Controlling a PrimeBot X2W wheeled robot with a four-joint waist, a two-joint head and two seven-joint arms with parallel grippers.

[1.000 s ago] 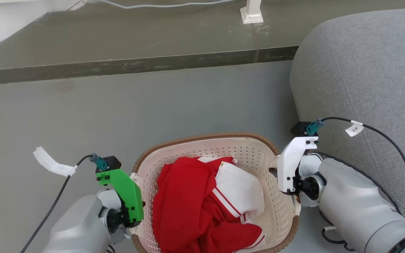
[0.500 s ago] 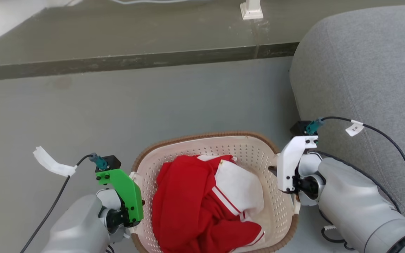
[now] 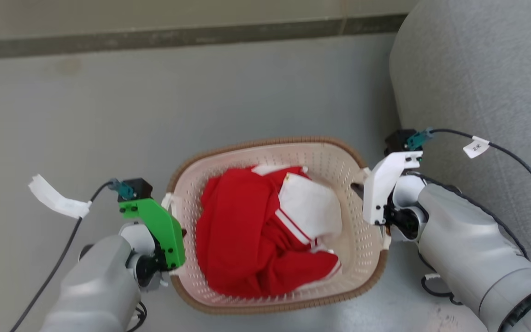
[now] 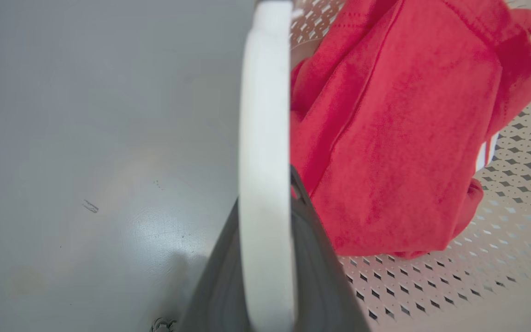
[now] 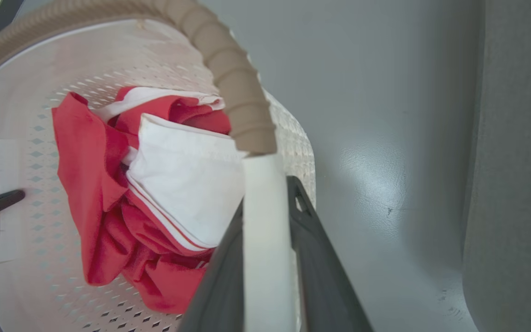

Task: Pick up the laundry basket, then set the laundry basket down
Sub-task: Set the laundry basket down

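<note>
Laundry basket [image 3: 362,251] just beside grey sofa [image 3: 477,69]

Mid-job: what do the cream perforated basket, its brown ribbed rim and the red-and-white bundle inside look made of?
Cream perforated laundry basket: moulded plastic, smooth with slight sheen; regular punched holes. Brown ribbed rim: probably plastic shaped like weave, matt, evenly segmented. Red-and-white bundle: soft cloth, folded and creased, with a fuzzy nap; fibre unclear.

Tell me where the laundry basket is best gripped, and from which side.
By its white side handles: the left handle from the robot's left, the right handle from its right. The laundry basket is too wide for one gripper; each handle is a thin, clampable bar.
</note>
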